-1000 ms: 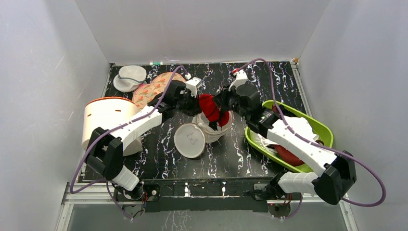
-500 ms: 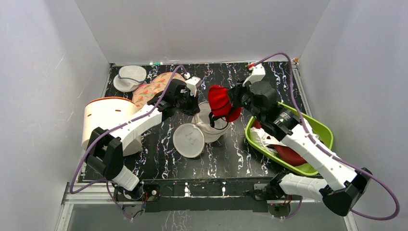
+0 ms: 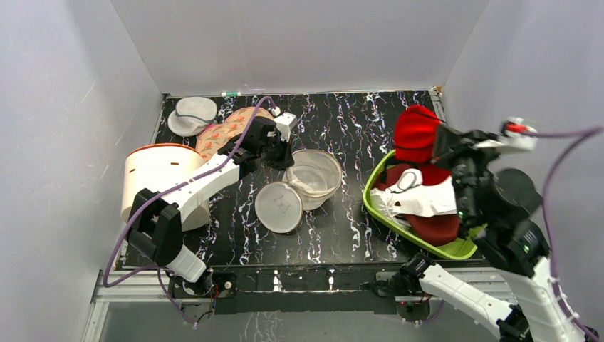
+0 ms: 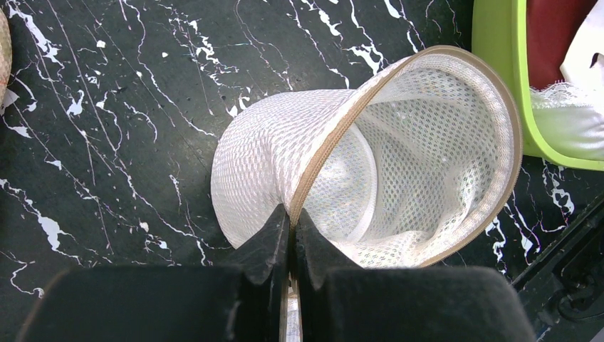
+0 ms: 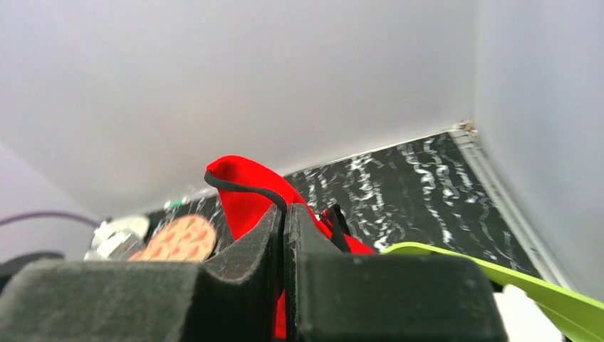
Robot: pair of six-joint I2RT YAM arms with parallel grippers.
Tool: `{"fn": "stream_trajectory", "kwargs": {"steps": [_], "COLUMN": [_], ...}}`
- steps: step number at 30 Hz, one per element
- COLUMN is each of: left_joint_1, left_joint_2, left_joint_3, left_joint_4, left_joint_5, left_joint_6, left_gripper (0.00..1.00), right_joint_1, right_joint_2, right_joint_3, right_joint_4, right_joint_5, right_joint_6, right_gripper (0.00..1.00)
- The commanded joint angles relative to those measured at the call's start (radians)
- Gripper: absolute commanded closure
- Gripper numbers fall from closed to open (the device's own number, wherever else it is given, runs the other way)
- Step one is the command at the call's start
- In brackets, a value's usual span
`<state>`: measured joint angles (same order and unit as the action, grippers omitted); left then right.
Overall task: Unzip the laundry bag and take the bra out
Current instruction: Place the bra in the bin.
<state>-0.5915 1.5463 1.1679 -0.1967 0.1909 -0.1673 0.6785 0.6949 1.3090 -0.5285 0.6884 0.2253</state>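
The cream-white mesh laundry bag [image 3: 311, 178] lies open at the table's middle, one disc half [image 3: 279, 207] flopped toward the front. In the left wrist view the bag [image 4: 399, 157] gapes, and no red shows in the part I see. My left gripper [image 3: 283, 153] [image 4: 291, 217] is shut on the bag's tan zipper rim. My right gripper [image 3: 436, 146] [image 5: 283, 214] is shut on the bright red bra [image 3: 415, 134] [image 5: 246, 189] and holds it raised above the far end of the green tray [image 3: 477, 191], well clear of the bag.
The green tray holds maroon garments [image 3: 431, 228] and a white cloth [image 3: 420, 199]. A white tub with orange rim [image 3: 153, 174] stands at the left. A smaller greyish mesh pod [image 3: 192, 114] and a patterned pink item [image 3: 231, 128] lie at the back left.
My right gripper has lifted the red bra out of the bag and carried it right and up, over the green tray. My left gripper kept hold of the bag's rim.
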Motion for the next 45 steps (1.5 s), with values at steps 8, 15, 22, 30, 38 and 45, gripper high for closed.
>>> {"fn": "stream_trajectory", "kwargs": {"steps": [8,15,22,30,38,45], "left_joint_1": [-0.003,-0.003,-0.003,-0.002,-0.007,-0.009], "left_joint_2": [-0.024,-0.025,-0.043,-0.052,-0.051,-0.043], "left_joint_3": [0.032,0.031,0.028,0.025,0.018,0.024], "left_joint_4": [-0.004,-0.008,-0.002,0.007,0.008,0.006], "left_joint_5": [-0.008,-0.015,-0.006,0.016,0.008,0.01], "left_joint_6": [0.003,0.007,0.005,-0.003,-0.003,0.001], "left_gripper": [1.0,1.0,1.0,1.0,1.0,1.0], "right_joint_1": [-0.003,-0.007,-0.077,-0.092,-0.322,-0.408], "right_joint_2": [0.015,0.099,0.045,0.028,0.318,0.222], "right_joint_3": [-0.176,-0.245,-0.293,-0.405,-0.428,-0.654], "right_joint_4": [-0.092,-0.116,-0.126,0.007,-0.088,0.129], "right_joint_5": [0.549,0.657,0.713,0.755,0.332,0.106], "right_joint_6": [0.073,0.155,0.139,0.013,0.437,0.469], "right_gripper": [1.0,1.0,1.0,1.0,1.0,1.0]}}
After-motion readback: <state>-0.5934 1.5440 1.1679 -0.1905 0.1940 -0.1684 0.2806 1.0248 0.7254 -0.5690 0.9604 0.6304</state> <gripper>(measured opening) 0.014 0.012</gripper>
